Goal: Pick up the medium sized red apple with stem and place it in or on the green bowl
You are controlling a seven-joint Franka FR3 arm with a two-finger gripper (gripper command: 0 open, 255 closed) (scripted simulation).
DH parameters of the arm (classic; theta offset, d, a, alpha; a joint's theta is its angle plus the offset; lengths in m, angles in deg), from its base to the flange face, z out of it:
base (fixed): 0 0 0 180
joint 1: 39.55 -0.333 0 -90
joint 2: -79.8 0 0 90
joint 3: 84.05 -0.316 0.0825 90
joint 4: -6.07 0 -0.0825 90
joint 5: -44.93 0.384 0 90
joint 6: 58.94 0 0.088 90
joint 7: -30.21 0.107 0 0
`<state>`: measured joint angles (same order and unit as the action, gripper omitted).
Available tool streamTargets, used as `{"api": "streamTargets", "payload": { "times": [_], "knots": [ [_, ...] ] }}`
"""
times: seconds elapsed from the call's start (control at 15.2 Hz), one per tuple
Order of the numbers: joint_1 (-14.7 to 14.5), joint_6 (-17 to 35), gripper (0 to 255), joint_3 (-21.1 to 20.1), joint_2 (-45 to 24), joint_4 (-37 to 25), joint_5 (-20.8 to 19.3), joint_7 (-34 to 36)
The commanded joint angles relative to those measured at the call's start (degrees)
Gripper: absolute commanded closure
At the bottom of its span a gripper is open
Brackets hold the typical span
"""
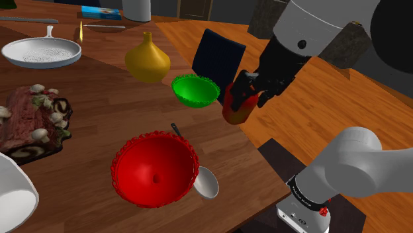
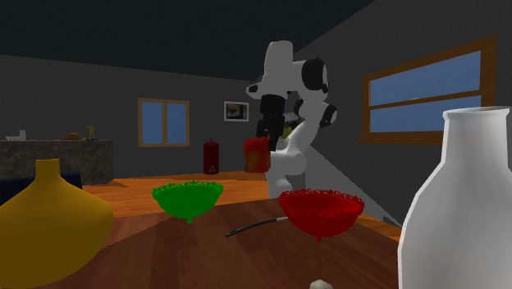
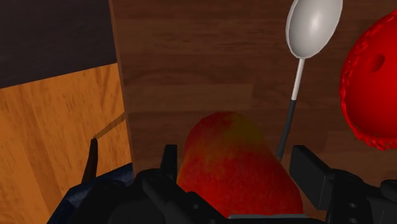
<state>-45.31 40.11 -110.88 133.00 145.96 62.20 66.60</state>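
The red and yellow apple [image 1: 235, 107] hangs in the air beside the table's edge, clasped in my black gripper [image 1: 246, 93]. In the wrist view the apple [image 3: 236, 167] sits between the two fingers [image 3: 168, 163], with the wooden table below it. The second exterior view has the apple [image 2: 257, 153] raised above table height under the gripper [image 2: 266, 131]. The green bowl [image 1: 195, 90] stands on the table just to the shoulder view's left of the apple; in the second exterior view the green bowl [image 2: 188, 198] is left of the red one.
A larger red bowl [image 1: 155, 169] stands nearer the stand, with a grey spoon [image 1: 204, 177] beside it. A yellow gourd-shaped vase [image 1: 147, 59], a white pan [image 1: 41, 51] and a mushroom-topped log cake [image 1: 33, 121] lie farther left. A dark blue chair back [image 1: 220, 55] rises behind the green bowl. A white bottle [image 2: 455, 213] stands close to the second camera.
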Motion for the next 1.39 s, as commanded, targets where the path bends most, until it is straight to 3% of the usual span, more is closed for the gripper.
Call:
{"api": "streamTargets", "payload": {
  "times": [0.0, 0.46, 1.32],
  "knots": [
    [0.2, -1.4, 255, 0.4, -0.3, -1.7, -0.4, 0.0],
    [1.0, -5.7, 255, 1.6, -1.8, -7.4, -1.7, 0.1],
    [10.7, 2.4, 255, 1.4, -27.6, -24.4, -9.7, -4.7]
  ]
}}
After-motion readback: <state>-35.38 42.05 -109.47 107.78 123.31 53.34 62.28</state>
